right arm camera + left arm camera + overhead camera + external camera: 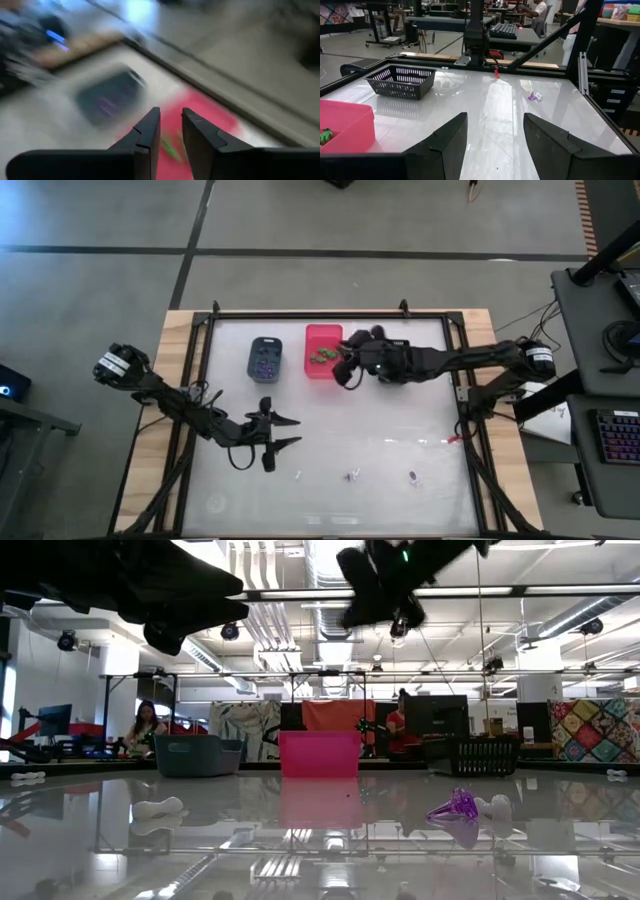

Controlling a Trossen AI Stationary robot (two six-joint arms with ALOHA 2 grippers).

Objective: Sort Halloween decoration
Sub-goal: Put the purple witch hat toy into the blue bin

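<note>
Several tiny Halloween trinkets lie on the white table near its front edge: a white one (298, 475), a pale one (352, 475) and a purple one (413, 476), which also shows in the low view (455, 808). Purple pieces lie in the blue-grey bin (264, 358) and green pieces (322, 357) in the pink bin (322, 338). My right gripper (343, 370) hovers above the pink bin's right side. Its fingers (171, 116) stand a little apart with nothing between them. My left gripper (297, 431) waits open at the table's middle left, holding nothing (495, 125).
A black mesh basket (400, 81) stands right of the pink bin, mostly hidden under my right arm in the high view. A dark metal frame (330, 315) rims the table. A small red piece (455, 438) lies near the right rail. Bare table spreads between the bins and the front trinkets.
</note>
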